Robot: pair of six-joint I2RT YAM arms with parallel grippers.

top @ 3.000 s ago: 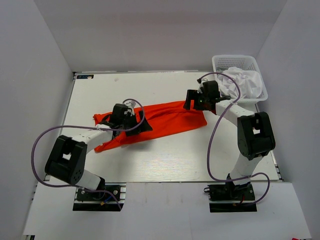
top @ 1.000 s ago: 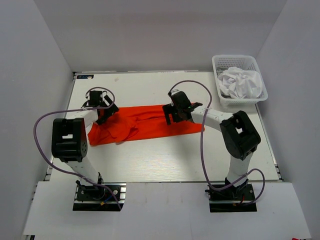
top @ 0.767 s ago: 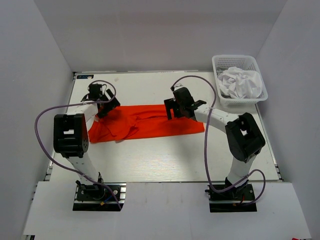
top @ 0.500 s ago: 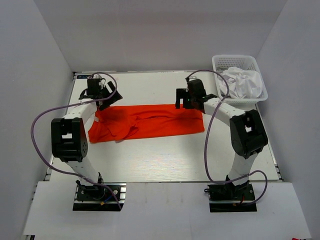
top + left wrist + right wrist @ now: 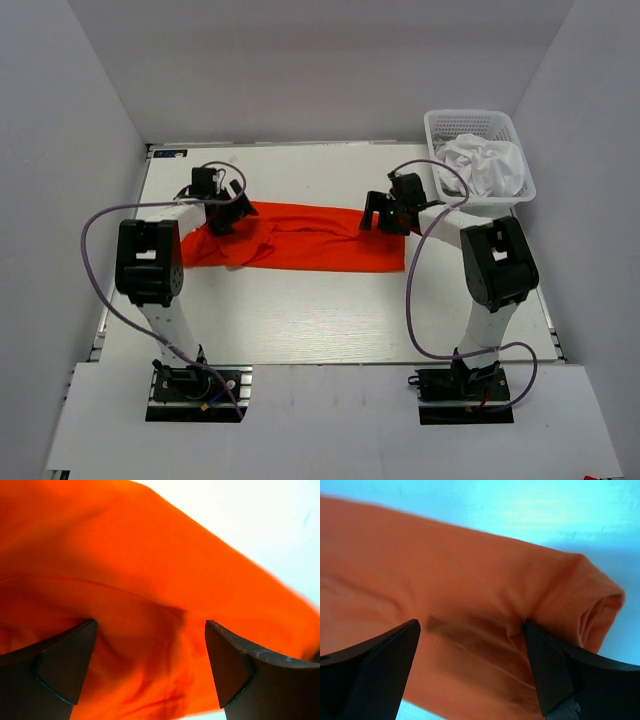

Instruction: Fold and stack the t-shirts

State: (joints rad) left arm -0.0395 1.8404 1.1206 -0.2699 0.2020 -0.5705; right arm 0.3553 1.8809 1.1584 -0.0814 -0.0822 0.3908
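The orange-red t-shirt lies in a long folded band across the middle of the table. My left gripper is open over its far left end. My right gripper is open over its far right end. In the left wrist view the orange cloth fills the frame between the spread fingers. In the right wrist view the cloth lies between the spread fingers, with a rolled fold at the right. The white t-shirt lies crumpled in the basket.
The white lattice basket stands at the back right corner of the table. Grey walls close in the left, back and right sides. Purple cables loop from both arms.
Both grippers have come from beyond the shirt's far edge down onto its two ends. The shirt's far edge has shifted slightly, and the jaws stay open.
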